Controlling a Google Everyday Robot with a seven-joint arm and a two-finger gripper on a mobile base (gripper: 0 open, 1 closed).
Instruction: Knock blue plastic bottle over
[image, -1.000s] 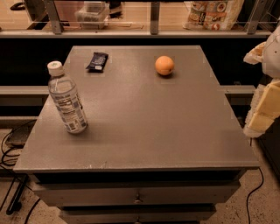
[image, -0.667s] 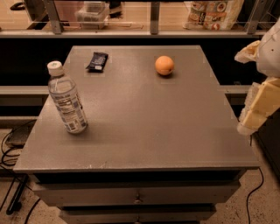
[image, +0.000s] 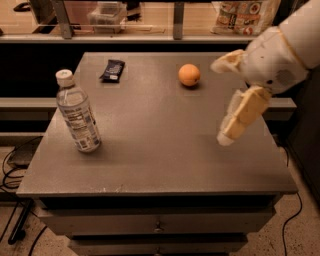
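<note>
The blue plastic bottle (image: 77, 112) stands upright near the left edge of the grey table (image: 160, 150). It is clear with a white cap and a white printed label. My gripper (image: 219, 103) hangs over the right part of the table, far to the right of the bottle and not touching it. Its two cream fingers are spread wide apart and hold nothing. One finger (image: 227, 61) points left, the other (image: 240, 117) points down toward the tabletop.
An orange fruit (image: 189, 75) sits at the back middle of the table, just left of the gripper. A dark snack packet (image: 112, 70) lies at the back left. A shelf with bags and containers runs behind the table. Cables lie on the floor at left.
My gripper and arm have moved left, from beyond the table's right edge to over the tabletop. The bottle, orange and packet have not moved.
</note>
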